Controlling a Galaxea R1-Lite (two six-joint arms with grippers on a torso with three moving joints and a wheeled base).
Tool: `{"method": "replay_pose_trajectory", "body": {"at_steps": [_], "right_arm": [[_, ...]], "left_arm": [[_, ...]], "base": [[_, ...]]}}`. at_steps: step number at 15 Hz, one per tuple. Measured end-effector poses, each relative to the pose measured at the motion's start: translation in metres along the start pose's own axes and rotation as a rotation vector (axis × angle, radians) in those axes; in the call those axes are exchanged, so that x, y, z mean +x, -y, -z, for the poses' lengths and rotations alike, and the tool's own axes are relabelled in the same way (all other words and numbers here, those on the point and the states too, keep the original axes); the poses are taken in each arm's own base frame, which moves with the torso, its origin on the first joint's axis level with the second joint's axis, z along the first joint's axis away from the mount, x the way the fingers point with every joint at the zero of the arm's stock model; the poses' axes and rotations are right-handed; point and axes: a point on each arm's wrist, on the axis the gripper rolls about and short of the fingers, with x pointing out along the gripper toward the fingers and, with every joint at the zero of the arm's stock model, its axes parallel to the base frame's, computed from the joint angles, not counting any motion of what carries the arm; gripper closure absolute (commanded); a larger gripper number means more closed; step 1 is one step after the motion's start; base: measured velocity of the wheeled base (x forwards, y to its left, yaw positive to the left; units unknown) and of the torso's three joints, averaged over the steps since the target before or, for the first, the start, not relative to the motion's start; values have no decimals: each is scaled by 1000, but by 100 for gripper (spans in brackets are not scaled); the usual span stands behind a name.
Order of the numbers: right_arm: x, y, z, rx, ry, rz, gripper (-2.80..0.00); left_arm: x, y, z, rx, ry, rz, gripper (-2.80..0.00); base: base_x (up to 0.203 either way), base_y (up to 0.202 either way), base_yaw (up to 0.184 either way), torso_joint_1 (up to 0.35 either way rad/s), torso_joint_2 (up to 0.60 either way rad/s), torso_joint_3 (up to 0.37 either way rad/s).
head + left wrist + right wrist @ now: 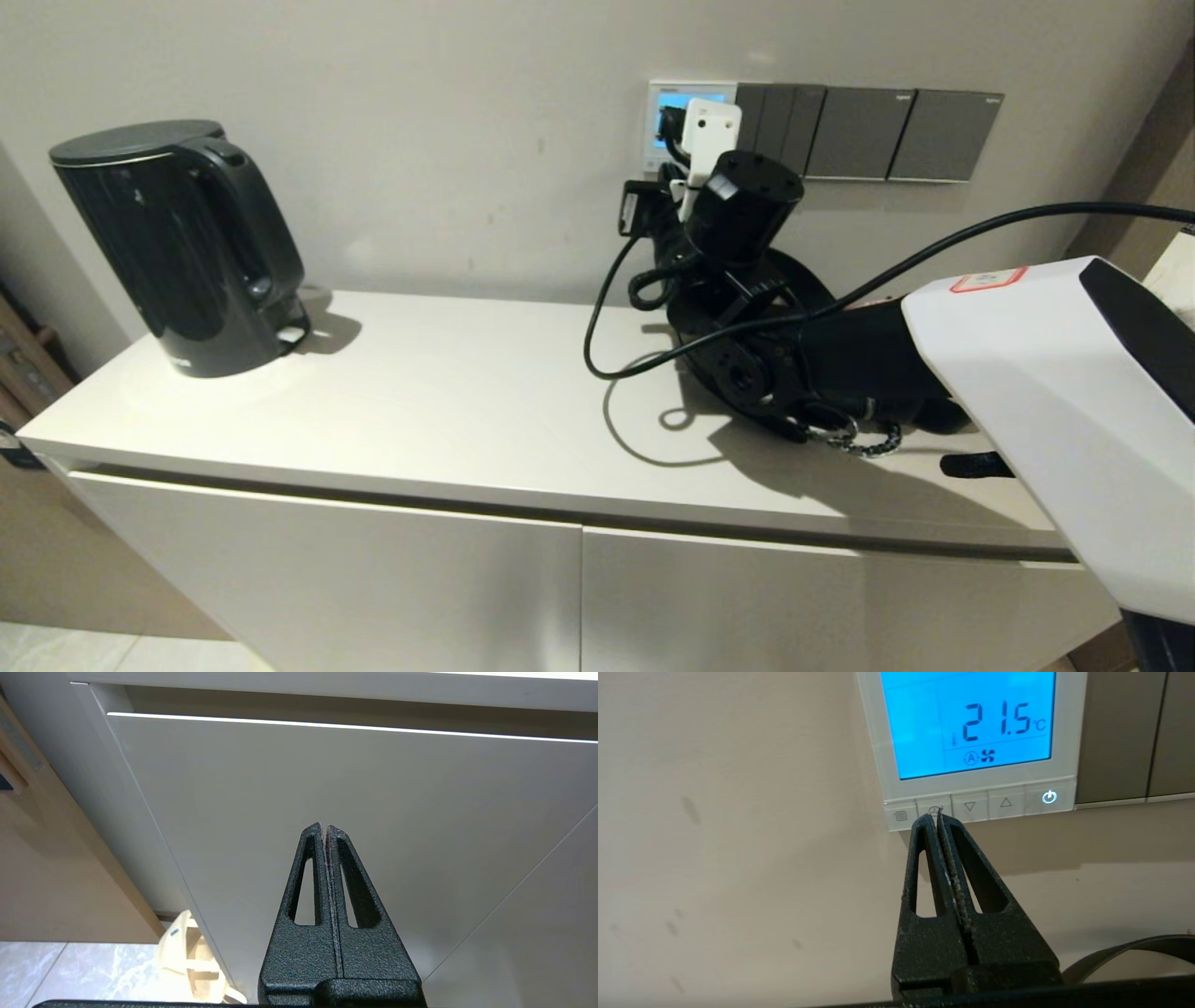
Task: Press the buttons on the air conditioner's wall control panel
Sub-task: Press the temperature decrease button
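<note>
The white wall control panel (1064, 728) has a glowing blue screen (924, 728) that reads 21.5 °C. It also shows in the head view (653, 121), partly hidden by my right wrist (747, 210). The buttons (987, 805) run along its bottom edge. My right gripper (937, 814) is shut and empty, with its tip at the second key from the left, the one with a round icon (934, 808). I cannot tell whether it touches the key. My left gripper (324, 828) is shut and empty, parked low in front of a white cabinet door (420, 812).
Dark grey switch plates (868, 135) sit right beside the panel on the wall. A black kettle (182, 247) stands at the left of the white cabinet top (448, 392). A black cable (607, 308) loops down from my right arm above the top.
</note>
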Motion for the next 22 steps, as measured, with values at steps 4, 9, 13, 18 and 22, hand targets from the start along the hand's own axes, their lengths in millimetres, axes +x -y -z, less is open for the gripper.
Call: {"method": "replay_pose_trajectory", "body": {"at_steps": [4,9,13,18,22], "right_arm": [[6,3,0,-8,32,17,0],[7,4,2,-14,32,14,0],[12,8,5,-22,34,23,0],[16,13,12,-35,25,31,0],[18,13,15,-44,26,35,0]], "left_arm": [[0,0,0,0,0,0,0],[0,0,0,0,0,0,0],[0,0,0,0,0,0,0],[0,0,0,0,0,0,0],[0,0,0,0,0,1,0]], "base": [[0,0,0,0,0,0],[0,0,0,0,0,0],[0,0,0,0,0,0],[0,0,0,0,0,0],[0,0,0,0,0,0]]}}
